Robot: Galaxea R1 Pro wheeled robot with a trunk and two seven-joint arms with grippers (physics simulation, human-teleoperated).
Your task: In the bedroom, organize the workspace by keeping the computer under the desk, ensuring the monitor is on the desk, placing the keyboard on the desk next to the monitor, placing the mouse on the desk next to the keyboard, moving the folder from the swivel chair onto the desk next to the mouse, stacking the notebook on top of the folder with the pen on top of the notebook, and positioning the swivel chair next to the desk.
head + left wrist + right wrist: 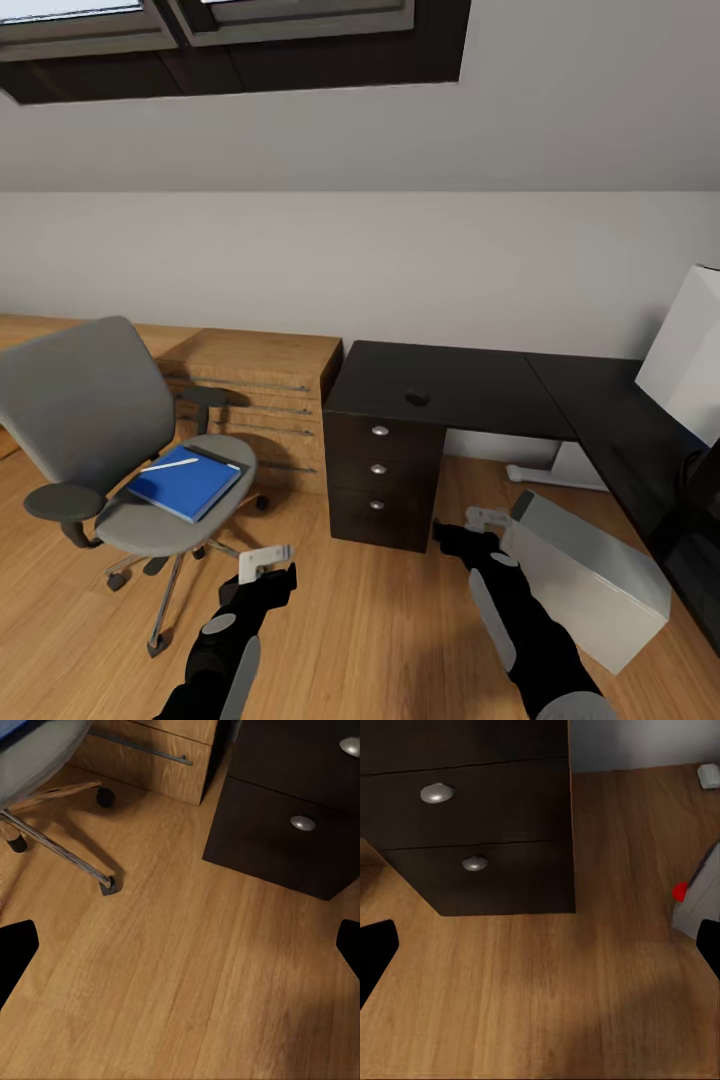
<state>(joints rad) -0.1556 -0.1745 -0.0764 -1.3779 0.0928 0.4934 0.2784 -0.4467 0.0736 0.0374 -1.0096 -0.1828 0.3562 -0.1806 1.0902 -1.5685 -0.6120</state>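
Two grippers of ours hang low over the wooden floor [380, 640], and we can read no brand, label or writing on anything. Our left gripper [266, 564] is spread wide, its dark fingertips [16, 949] at opposite edges of the left wrist view with bare floorboards between them; it holds nothing and touches nothing. Our right gripper [487, 520] is spread wide as well, empty, with floor between its fingertips [375, 945]. The worktop [470, 385], black and L-shaped, stands beyond both grippers, its drawer stack with three silver knobs [378, 468] ahead and between them. The mouse [417, 399] sits on the worktop above those drawers, well beyond the right gripper. The computer [590, 575], a light grey tower, lies tilted on the floor just to the right of the right gripper; whether the gripper touches it we cannot tell, and its red light [680, 892] shows in the right wrist view. The monitor [690, 360] shows its white back farther right and above, on the worktop's far wing. The swivel chair [90, 420] stands to the left of the left gripper and beyond it, apart from the worktop. On its seat lies the blue folder [185, 485], with the pen [170, 464] lying on top near its far edge; a dark thin edge at the folder's far corner may be the notebook, but we cannot tell. An oak drawer chest [265, 400] stands against the wall between chair and worktop.
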